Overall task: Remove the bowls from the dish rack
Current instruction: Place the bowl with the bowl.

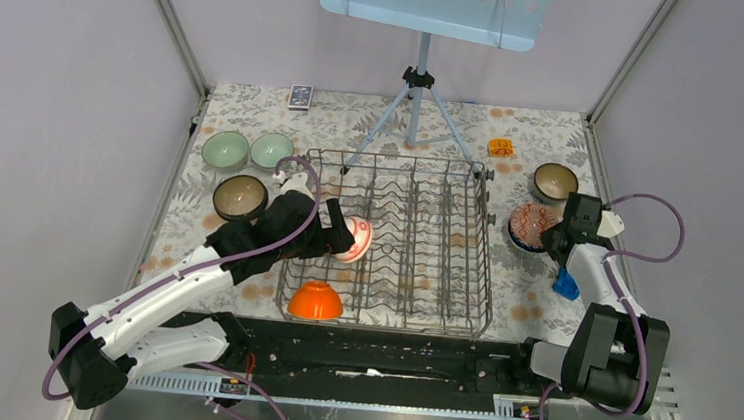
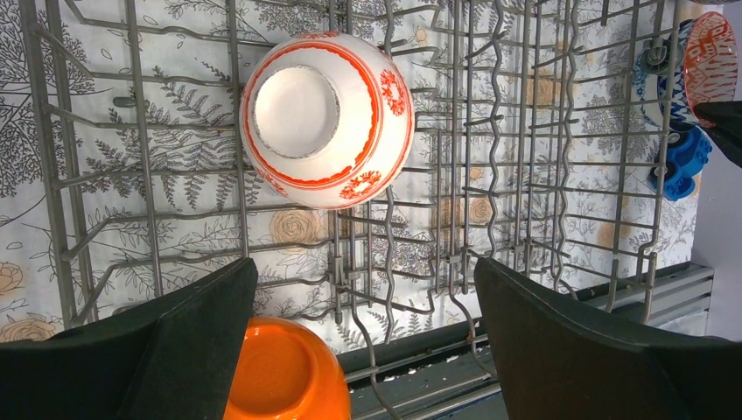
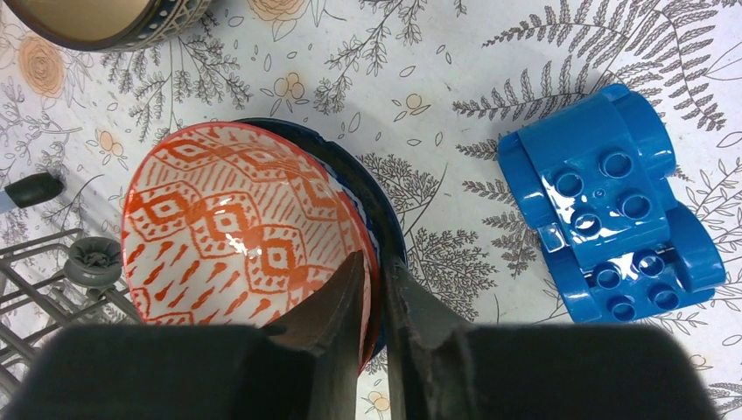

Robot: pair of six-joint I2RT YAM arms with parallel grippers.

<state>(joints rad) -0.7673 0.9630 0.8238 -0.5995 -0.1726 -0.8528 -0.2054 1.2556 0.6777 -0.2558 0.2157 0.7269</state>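
Two bowls sit in the dish rack (image 1: 490, 269)!
Red-and-white bowl (image 2: 325, 118) base-up on the tines, orange bowl (image 2: 284, 372) half cut off; left gripper (image 2: 365, 273) gapes above them. Beside the rack, right gripper (image 3: 378, 284) pinches the rim of the diamond-patterned bowl (image 3: 236, 232), a blue bowl (image 3: 385, 223) mostly hidden beneath.

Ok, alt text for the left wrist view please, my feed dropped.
The open left gripper hangs over the dish rack, where a red-and-white bowl shows its base to the camera. An orange bowl sits in the rack, lower left.
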